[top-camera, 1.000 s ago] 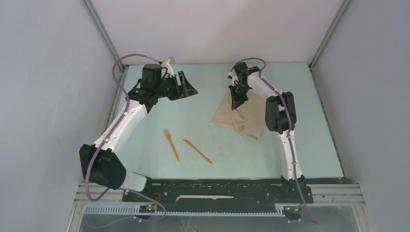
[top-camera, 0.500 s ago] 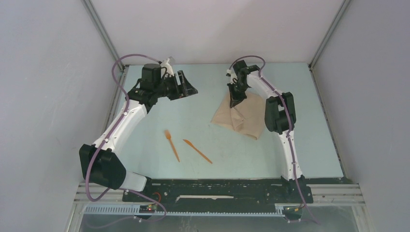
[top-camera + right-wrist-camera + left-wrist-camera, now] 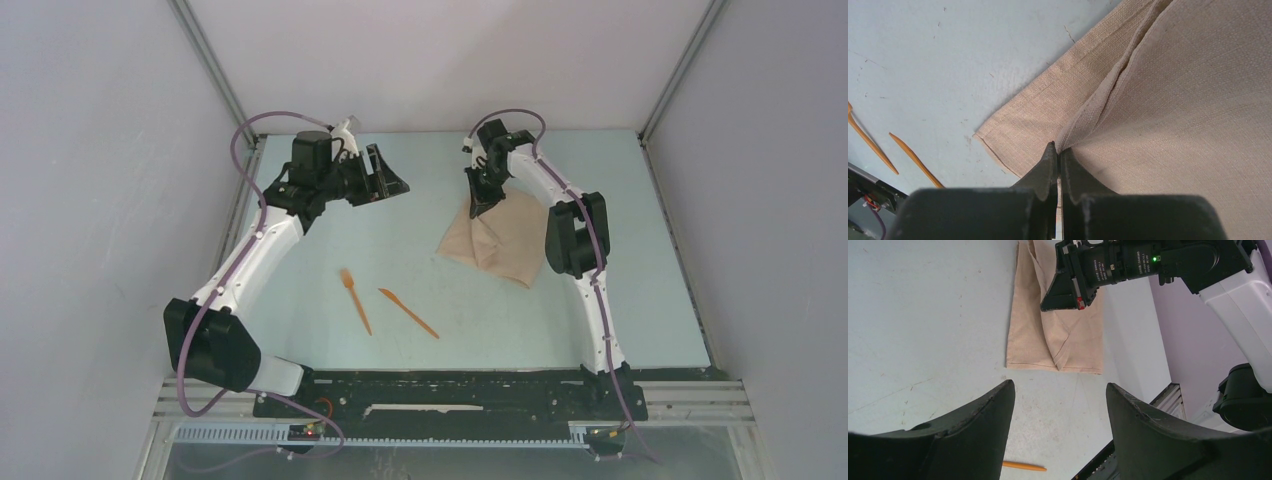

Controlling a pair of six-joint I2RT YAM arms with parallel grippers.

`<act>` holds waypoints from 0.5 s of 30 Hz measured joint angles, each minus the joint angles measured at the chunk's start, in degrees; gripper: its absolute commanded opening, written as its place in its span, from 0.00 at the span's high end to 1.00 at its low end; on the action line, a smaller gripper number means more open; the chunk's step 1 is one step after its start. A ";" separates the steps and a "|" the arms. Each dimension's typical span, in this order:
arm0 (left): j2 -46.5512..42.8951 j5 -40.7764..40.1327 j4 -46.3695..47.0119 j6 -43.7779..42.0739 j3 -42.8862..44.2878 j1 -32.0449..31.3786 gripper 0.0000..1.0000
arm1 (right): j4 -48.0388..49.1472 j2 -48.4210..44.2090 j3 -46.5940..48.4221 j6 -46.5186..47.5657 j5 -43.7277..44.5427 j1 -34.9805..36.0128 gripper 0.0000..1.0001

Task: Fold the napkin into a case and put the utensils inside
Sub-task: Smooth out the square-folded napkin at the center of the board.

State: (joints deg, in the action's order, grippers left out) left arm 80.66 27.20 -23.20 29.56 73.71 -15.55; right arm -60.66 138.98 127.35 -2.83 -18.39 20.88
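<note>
Right gripper (image 3: 1058, 156) clamps a fold of the soft beige square cloth napkin (image 3: 503, 248), just right of middle on tabletop (image 3: 400, 235), prob. to pull it over; left gripper (image 3: 1059, 390) hangs open, clear of orange plastic fork (image 3: 355, 300) & knife (image 3: 408, 312).

The right gripper (image 3: 480, 205), pinching a fold of the napkin (image 3: 505, 248), moved slightly toward the far wall and leftward. The pinched cloth went with it.

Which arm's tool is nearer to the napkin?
The right. The right tool is shut on a fold of the napkin, touching it. The left tool hangs open above the table, apart from the napkin, on its left side.
</note>
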 measured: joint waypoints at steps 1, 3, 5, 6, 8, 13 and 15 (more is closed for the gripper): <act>0.00 0.04 0.00 0.00 0.00 0.00 0.26 | -0.04 0.02 0.00 0.00 0.00 0.00 1.00; 0.00 0.04 0.00 0.00 0.00 0.00 0.26 | -0.07 0.02 0.00 0.02 -0.04 0.00 1.00; 0.00 0.07 0.00 0.00 0.00 0.00 0.26 | -0.07 0.02 0.00 0.02 -0.09 0.00 1.00; 0.00 0.09 0.00 0.02 0.00 0.02 0.26 | -0.07 0.04 0.00 0.02 -0.11 0.00 1.00; 0.00 0.13 0.00 0.02 0.00 0.09 0.26 | -0.04 0.11 0.00 0.02 -0.17 0.00 1.00; 0.00 0.24 0.02 0.22 0.00 0.28 0.26 | -0.24 1.20 1.20 0.02 -0.24 0.00 1.00; 0.00 0.26 0.02 0.39 0.00 0.37 0.26 | -0.31 1.86 1.73 0.00 -0.31 0.02 1.00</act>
State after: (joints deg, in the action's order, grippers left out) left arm 80.66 27.46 -23.18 29.95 73.71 -15.18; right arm -60.97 140.84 129.08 -2.83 -18.70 20.91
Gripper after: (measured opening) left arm 0.740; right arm 0.009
